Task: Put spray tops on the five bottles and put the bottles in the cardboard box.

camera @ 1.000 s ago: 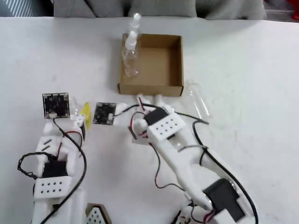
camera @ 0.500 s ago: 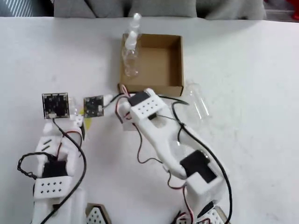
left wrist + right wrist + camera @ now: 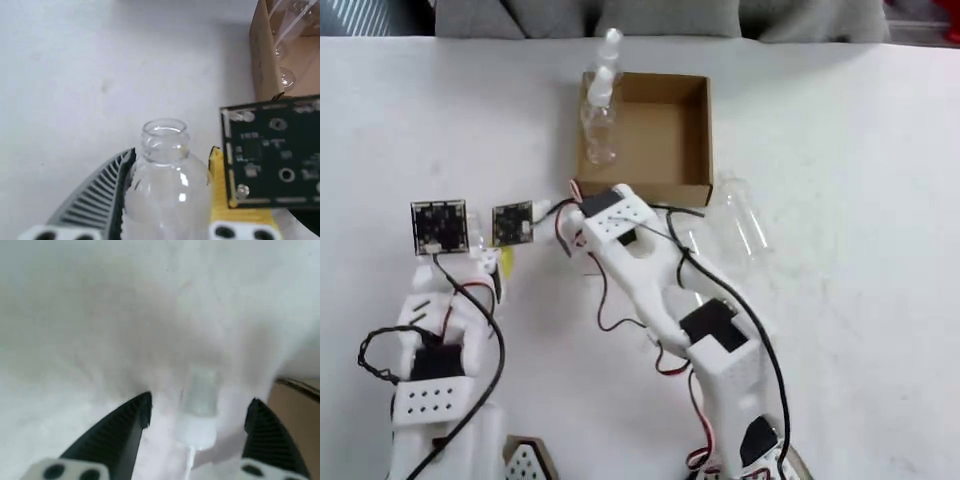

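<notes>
Snugly in left end effector (image 3: 170,156): open-necked bottle (image 3: 166,182)

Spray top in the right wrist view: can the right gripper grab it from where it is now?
Likely yes. The right gripper is open, and the spray top sits between its fingers, with a gap on each side and nothing else between them.

From here I see the broad white tabletop (image 3: 880,150), with grey upholstered cushions (image 3: 670,15) along its far edge.
</notes>
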Motion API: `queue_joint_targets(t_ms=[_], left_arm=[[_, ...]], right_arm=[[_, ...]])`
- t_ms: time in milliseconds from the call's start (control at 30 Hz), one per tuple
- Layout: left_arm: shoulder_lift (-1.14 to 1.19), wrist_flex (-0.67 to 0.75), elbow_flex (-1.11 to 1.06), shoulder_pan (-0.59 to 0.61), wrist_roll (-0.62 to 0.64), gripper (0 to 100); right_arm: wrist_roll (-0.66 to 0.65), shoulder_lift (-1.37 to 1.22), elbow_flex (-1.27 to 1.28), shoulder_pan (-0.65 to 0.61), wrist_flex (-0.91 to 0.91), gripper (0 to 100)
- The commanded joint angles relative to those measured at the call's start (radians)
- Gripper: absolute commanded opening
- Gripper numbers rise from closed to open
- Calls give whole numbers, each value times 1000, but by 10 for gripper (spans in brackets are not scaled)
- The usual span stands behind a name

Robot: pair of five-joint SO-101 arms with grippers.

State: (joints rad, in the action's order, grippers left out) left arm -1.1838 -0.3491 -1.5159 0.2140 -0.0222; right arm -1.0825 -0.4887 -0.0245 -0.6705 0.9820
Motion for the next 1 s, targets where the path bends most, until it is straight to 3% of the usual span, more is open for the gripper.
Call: queue_joint_targets(t_ms=[0, 67, 267, 467, 967], left_arm=[[-27, 32, 18, 4, -11, 90], [-27, 32, 18, 4, -11, 90], [-27, 32, 18, 28, -9, 90], [-27, 32, 18, 30, -9, 90], [-27, 32, 18, 30, -9, 90]], right_arm=[[-6, -13, -75, 22, 74, 193], [-6, -25, -118, 33, 120, 173], [-5, -71, -221, 67, 226, 238], [57, -120, -270, 65, 228, 183], [57, -136, -288, 61, 223, 219]])
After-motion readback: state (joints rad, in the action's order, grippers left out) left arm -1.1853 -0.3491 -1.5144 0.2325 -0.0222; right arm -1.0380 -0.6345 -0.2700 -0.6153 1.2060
